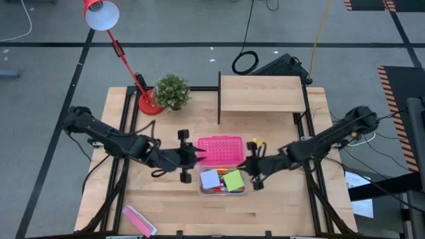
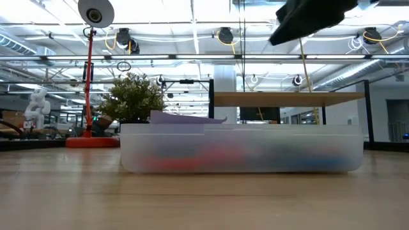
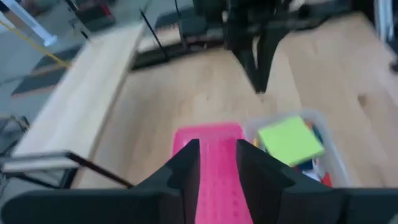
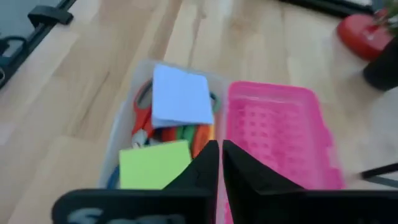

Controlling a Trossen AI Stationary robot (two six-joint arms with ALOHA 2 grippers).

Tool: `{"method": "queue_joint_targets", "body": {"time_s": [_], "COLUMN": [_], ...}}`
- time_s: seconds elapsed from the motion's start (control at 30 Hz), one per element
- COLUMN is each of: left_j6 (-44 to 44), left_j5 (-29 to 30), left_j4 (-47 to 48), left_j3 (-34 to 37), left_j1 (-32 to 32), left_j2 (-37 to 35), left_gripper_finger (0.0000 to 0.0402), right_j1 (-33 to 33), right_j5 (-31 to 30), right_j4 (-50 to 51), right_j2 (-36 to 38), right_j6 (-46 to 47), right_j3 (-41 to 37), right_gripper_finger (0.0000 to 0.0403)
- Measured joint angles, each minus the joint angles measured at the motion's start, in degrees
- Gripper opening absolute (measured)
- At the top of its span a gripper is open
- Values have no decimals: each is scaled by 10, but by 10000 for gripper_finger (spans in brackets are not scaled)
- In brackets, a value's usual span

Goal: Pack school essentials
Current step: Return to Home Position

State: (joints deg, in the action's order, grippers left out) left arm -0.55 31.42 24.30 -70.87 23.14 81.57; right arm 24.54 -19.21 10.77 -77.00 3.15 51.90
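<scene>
Stationery fills the clear box (image 1: 222,182) near the middle of the counter (image 1: 279,212): a lime-green note pad (image 1: 234,180) and a pale-blue note pad (image 1: 210,179) lie side by side on top, the blue at 9 o'clock of the green, with red scissor handles (image 4: 142,115) and green and orange pieces (image 4: 186,132) showing under them in the right wrist view. The pink perforated lid (image 1: 220,151) lies at 12 o'clock of the box, its edge touching the box rim. The left gripper (image 1: 198,157) sits at the lid's 9 o'clock end, its fingers (image 3: 186,168) parted well above the lid's end. The right gripper (image 1: 248,164) is at the lid's 3 o'clock end, its fingers pressed together, well above the lid's corner. A flat pink packet (image 1: 139,220) lies well apart at 7 o'clock. A small potted plant (image 1: 172,91), a red lamp (image 1: 126,56) and a wooden shelf (image 1: 262,93) stand along the 12 o'clock edge.
</scene>
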Motion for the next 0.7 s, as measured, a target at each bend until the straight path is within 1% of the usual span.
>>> {"method": "queue_joint_targets", "body": {"time_s": [0.07, 0.13, 0.2, 0.33, 0.43, 0.5, 0.6, 0.63, 0.7], "left_j6": [-8, -15, -22, -41, -62, -65, -56, -51, -69], "left_j5": [3, 5, -3, -26, -30, -50, -93, -94, -67], "left_j4": [-9, -13, -58, -146, -246, -328, -392, -398, -390], "left_j3": [-1, 16, 45, 137, 219, 272, 339, 357, 386], "left_j1": [0, 5, 7, 7, 1, -5, -20, -25, -35], "left_j2": [-10, -26, -42, -86, -129, -158, -200, -213, -236], "left_gripper_finger": [95, 81, 66, 41, 28, 22, 15, 14, 11], "right_j1": [-2, -2, -2, -7, -25, -37, -57, -65, -83], "right_j5": [0, 0, 0, 0, 0, 0, 10, 15, 19], "right_j4": [6, 5, 2, -2, -15, -24, -51, -62, -86], "right_j2": [40, 83, 134, 218, 270, 303, 346, 358, 376], "right_j6": [-21, -34, -38, -42, -54, -58, -75, -84, -102], "right_j3": [-20, -41, -68, -129, -174, -208, -254, -269, -295], "right_gripper_finger": [15, 10, 3, 3, 1, 1, 1, 1, 1]}}
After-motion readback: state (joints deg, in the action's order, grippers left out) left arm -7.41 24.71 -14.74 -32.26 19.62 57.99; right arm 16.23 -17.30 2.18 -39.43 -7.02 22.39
